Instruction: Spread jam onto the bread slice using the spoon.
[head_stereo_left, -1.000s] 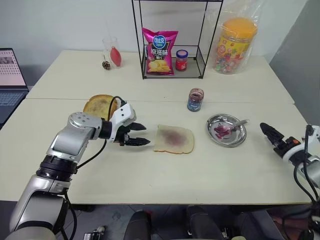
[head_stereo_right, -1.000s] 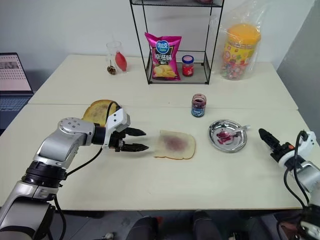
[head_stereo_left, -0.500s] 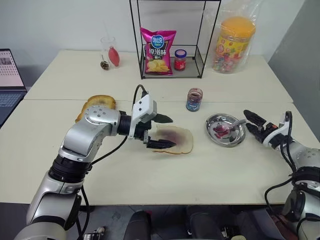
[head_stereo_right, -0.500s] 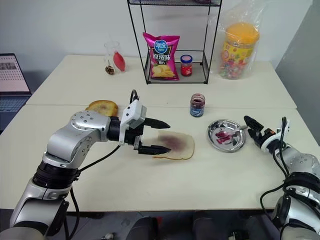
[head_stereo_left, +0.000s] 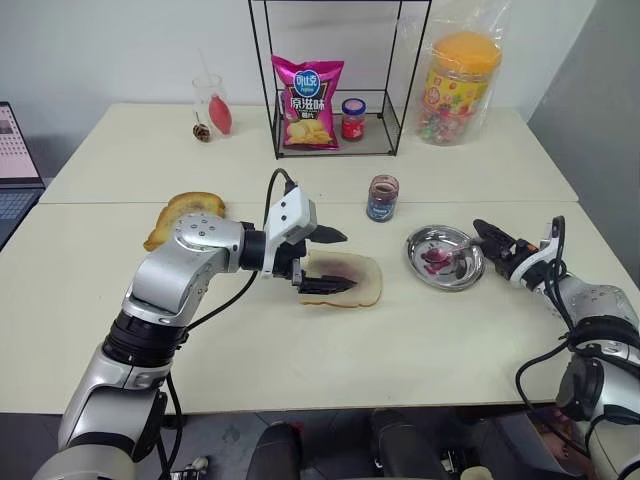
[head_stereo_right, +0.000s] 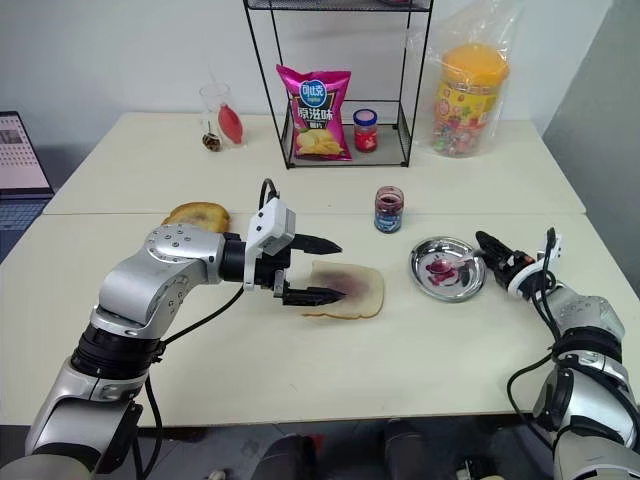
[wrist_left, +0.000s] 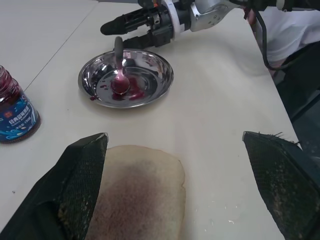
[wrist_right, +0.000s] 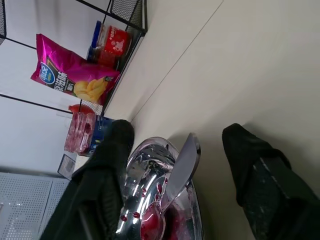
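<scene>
A browner toasted slice is seen at the left, and a wire rack with a chips bag at the back; an open jam jar is placed just behind the bread slice. The left gripper is held wide apart over the slice's left edge, with nothing gripped. The slice, pale with a purplish smear, is laid flat. In the metal dish the spoon is rested in jam. The right gripper is partly spread around the handle, not yet clamped.
</scene>
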